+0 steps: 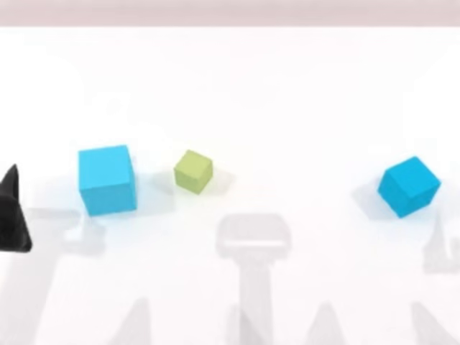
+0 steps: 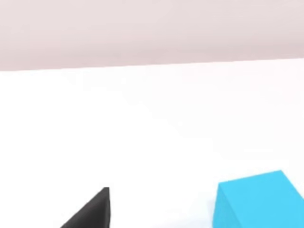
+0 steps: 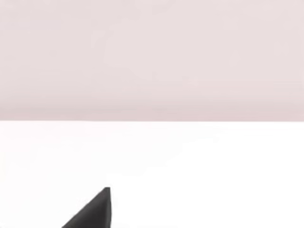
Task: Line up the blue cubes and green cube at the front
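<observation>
The larger blue cube (image 1: 108,180) sits on the white table at the left, and its corner shows in the left wrist view (image 2: 259,202). Just right of it, with a small gap, lies the small green cube (image 1: 192,171), turned slightly. The smaller blue cube (image 1: 409,187) rests far to the right, rotated. My left gripper (image 1: 12,212) shows as a dark tip at the top view's left edge, left of the larger blue cube and apart from it. Of my right gripper (image 3: 92,213) only a dark tip appears, in its wrist view, over bare table.
The front (image 1: 237,302) is bare white tabletop crossed only by grey arm shadows. The table's far edge (image 1: 230,27) meets a pale wall. The stretch between the green cube and the smaller blue cube is wide.
</observation>
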Tool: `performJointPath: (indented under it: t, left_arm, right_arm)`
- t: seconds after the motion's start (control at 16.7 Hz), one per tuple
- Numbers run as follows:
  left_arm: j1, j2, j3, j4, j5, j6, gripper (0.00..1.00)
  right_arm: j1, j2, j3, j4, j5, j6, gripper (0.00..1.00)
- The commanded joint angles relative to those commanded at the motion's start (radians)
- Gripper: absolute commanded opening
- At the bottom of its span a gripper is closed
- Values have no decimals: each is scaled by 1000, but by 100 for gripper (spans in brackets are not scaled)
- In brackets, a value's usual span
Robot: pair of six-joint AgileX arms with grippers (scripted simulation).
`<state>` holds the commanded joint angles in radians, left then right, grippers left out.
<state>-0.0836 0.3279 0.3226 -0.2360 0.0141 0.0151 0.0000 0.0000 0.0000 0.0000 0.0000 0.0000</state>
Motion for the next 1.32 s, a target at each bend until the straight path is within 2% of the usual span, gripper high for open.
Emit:
performJointPath:
  t: [0.48, 0.84, 1.08, 1.32]
  left_arm:
    - [-175, 748, 661, -483, 23, 26, 100]
    - [-300, 1376, 1196, -823, 17, 28, 100]
    - [-356, 1731, 1507, -981, 6, 23, 100]
    - [-394, 1959, 1722, -1068, -5, 19, 100]
  right_arm:
    - [0, 0, 0, 0, 0, 0, 100]
    - [0, 0, 0, 0, 0, 0, 100]
    - [0, 0, 0, 0, 0, 0, 100]
    - [0, 0, 0, 0, 0, 0, 100]
